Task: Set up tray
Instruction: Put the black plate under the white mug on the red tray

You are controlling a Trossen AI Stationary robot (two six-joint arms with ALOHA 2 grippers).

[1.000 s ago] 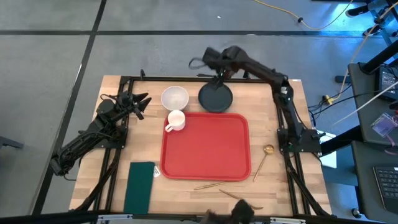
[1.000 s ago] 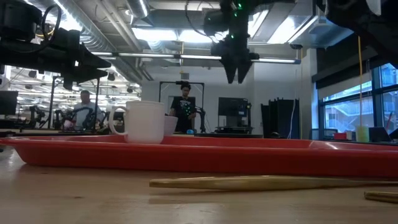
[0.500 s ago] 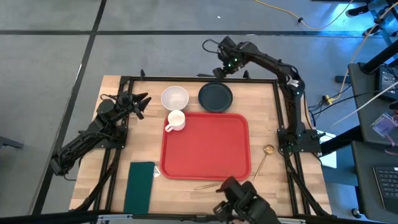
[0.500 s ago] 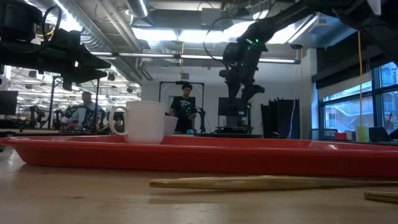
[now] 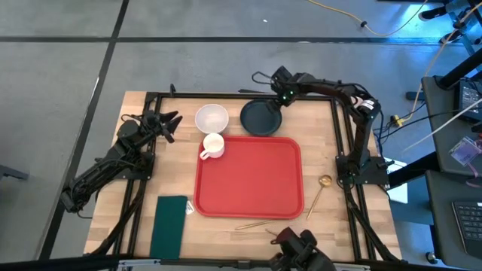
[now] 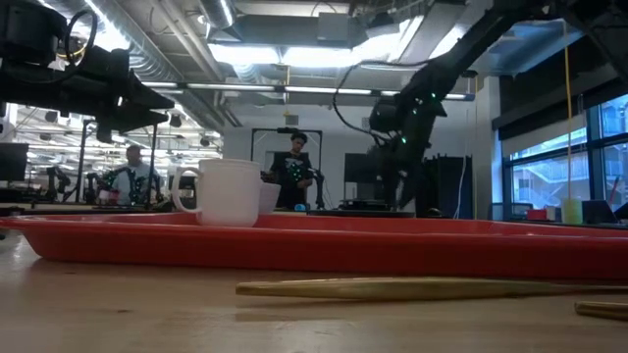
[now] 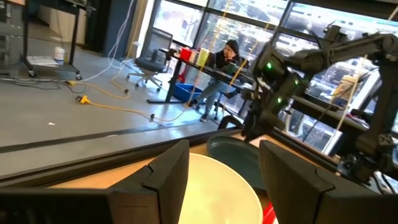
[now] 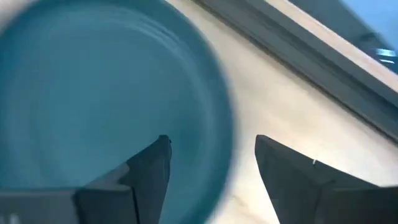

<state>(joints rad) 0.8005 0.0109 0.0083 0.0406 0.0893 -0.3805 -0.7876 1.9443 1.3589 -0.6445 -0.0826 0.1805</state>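
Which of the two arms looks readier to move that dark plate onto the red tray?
The right one, I'd say. Its hand hangs open just over the plate's far rim, the edge between its fingers in the right wrist view. The left hand waits open beyond the bowl. The tray sits just beside the plate.

In the right wrist view we see the plate only blurred and cut off; in the low view the tray's surface hides behind its rim.

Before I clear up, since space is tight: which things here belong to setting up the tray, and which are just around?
Job: tray, mug, bowl, plate, napkin, spoon, knife, fork.
Around: cables on the floor, people behind.
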